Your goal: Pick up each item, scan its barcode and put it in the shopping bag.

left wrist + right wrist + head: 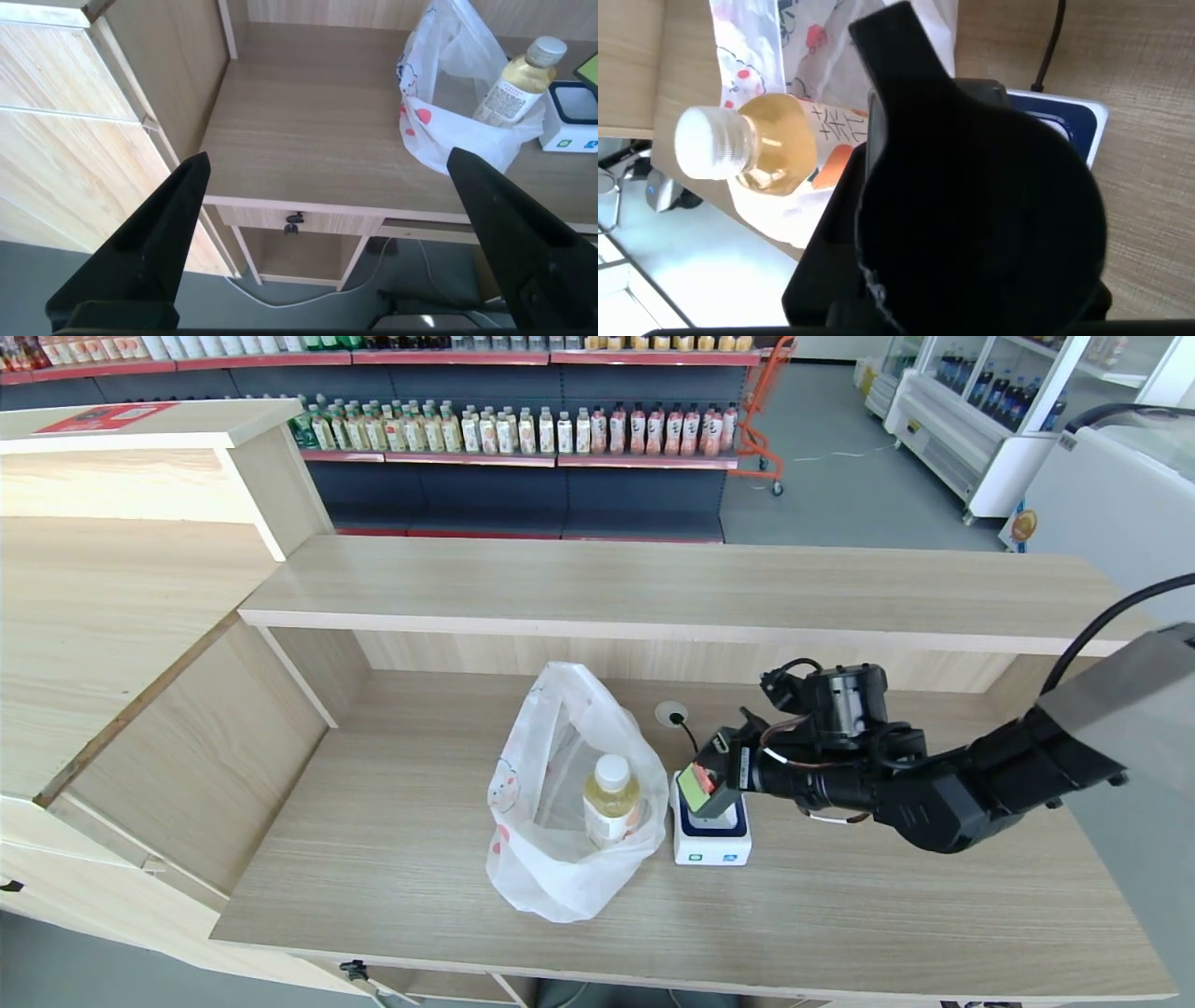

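Shopping bag (537,873): one, of thin, crinkled, translucent white plastic, stood open on a wood-grain counter (840,915). One smooth, clear bottle (611,803) with a ribbed white cap and pale yellow liquid is held upright inside it. One small flat green box (693,786) with a red edge is pinched by the right gripper (708,791) just above one white, blue-topped, block-shaped scanner (711,847) beside the bag. Two dark tapered fingers of the left gripper (329,161) are spread wide.
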Tool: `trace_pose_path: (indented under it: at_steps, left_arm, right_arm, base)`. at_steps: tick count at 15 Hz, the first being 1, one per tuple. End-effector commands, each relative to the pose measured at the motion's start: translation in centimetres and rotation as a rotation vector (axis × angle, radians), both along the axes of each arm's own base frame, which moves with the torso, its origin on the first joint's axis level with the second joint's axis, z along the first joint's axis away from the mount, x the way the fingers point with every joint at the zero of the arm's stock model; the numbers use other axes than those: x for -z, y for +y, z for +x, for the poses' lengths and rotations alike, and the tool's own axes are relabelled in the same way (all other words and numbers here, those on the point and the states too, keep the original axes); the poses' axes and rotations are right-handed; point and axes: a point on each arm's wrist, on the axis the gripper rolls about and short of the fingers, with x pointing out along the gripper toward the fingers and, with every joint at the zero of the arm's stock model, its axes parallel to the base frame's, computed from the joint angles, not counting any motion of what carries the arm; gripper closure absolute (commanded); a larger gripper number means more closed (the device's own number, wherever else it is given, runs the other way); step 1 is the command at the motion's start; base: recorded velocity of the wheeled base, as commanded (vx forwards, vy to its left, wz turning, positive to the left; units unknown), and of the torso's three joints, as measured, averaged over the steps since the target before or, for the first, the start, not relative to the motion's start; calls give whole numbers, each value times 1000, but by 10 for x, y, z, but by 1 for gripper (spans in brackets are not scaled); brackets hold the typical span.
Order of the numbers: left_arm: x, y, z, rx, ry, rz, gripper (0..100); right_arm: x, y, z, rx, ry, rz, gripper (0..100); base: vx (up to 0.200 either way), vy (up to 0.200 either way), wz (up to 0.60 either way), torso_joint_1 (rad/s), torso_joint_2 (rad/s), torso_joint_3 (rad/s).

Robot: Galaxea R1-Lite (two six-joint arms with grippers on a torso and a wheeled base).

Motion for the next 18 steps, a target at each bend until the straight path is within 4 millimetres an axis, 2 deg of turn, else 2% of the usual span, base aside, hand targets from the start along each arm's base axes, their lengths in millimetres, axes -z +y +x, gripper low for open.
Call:
trace_pose_path:
  at_steps: [1, 3, 5, 11, 15, 18]
  left_arm:
    - [0, 0, 0, 1, -1, 1, 0]
    - [0, 0, 0, -1, -1, 0, 0]
    - [0, 0, 0, -1, -1, 0, 0]
    - [0, 0, 0, -1, -1, -2, 0]
    - [0, 0, 0, -1, -1, 0, 0]
    - [0, 0, 0, -1, -1, 0, 0]
  right_arm:
    - [-40, -10, -30, -17, -90, 13, 100]
    - [-48, -20, -50, -16, -100, 9, 100]
    - [-46, -27, -60, -9, -85, 4, 100]
    - [-42, -34, -59, 0, -93, -29, 100]
    - [-36, -30, -45, -32, -163, -143, 100]
    - [-23, -19, -14, -85, -228, -246, 100]
  base:
    - [0, 0, 0, 0, 0, 0]
    - [0, 0, 0, 0, 0, 0]
    - [0, 0, 0, 0, 0, 0]
    - [0, 133, 0, 1, 1, 1]
    - [0, 0, 0, 0, 0, 0]
    - [0, 0, 0, 0, 0, 0]
